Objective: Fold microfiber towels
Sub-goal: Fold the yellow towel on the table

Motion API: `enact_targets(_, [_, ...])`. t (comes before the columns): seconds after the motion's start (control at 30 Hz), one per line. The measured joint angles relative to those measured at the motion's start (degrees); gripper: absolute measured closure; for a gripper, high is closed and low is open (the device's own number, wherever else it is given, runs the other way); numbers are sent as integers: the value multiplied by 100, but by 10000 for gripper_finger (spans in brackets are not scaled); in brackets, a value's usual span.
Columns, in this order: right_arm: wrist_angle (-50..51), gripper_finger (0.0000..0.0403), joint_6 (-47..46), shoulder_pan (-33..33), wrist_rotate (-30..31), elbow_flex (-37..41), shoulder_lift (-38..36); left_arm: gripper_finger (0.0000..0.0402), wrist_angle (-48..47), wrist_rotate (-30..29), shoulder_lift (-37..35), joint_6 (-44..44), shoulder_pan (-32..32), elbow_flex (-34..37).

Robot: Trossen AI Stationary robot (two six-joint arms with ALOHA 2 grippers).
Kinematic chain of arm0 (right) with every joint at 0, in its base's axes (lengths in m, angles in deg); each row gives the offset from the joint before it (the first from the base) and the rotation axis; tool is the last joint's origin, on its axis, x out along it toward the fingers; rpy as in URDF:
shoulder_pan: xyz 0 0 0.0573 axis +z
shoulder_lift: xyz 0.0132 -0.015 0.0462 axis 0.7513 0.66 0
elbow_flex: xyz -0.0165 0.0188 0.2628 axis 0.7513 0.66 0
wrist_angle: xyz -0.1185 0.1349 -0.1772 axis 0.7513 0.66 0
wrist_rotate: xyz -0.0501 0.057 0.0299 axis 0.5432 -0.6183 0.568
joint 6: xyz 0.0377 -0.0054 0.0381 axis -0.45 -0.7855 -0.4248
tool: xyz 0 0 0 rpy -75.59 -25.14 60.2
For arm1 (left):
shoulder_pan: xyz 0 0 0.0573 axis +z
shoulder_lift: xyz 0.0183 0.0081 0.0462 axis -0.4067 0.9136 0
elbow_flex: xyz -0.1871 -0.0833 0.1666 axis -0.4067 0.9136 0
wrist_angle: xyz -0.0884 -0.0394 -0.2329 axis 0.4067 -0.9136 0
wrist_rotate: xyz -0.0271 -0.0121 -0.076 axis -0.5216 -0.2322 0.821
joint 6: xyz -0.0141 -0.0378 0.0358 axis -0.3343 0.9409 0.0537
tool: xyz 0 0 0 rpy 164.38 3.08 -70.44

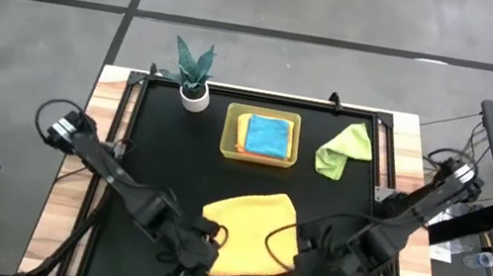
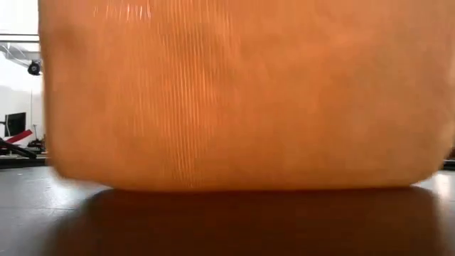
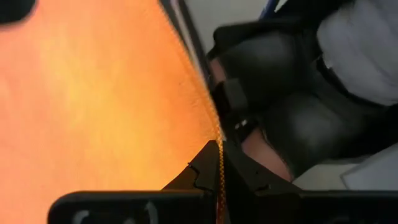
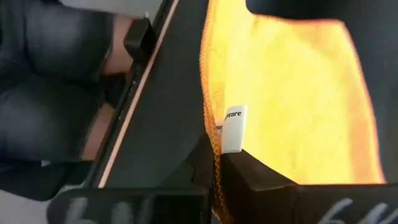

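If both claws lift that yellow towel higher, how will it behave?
Probably floppy: the yellow towel hangs as a curved drape between the left claw and right claw. Likely light, and its hem looks pinched, so slipping seems unlikely.

I count three soft microfiber towels in the open: one large orange-yellow towel (image 1: 250, 234) near the front of the table, one teal blue towel (image 1: 268, 137), and one crumpled lime green towel (image 1: 343, 151). An orange edge shows under the blue one, so possibly a fourth; I cannot tell. There is one translucent yellow-green rectangular bin (image 1: 231, 127), one small potted plant in a white pot (image 1: 195, 74), and one black table mat (image 1: 154, 153). I have two grippers: my left gripper (image 1: 203, 254) and my right gripper (image 1: 305, 265).
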Motion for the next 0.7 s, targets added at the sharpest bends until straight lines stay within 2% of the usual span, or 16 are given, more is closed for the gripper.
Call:
enact_targets(0.2, [-49, 395, -281, -66, -381, 162, 639, 401, 42, -5, 641, 26, 74, 2])
enact_targets(0.37, [-618, 395, -459, -213, -736, 565, 647, 401, 85, -41, 991, 155, 169, 4])
enact_targets(0.5, [-634, 395, -713, -422, -406, 1123, 568, 402, 80, -160, 1010, 162, 168, 48])
enact_targets(0.7, [-881, 395, -689, -875, 497, 1887, 522, 401, -376, -990, 990, 178, 302, 284])
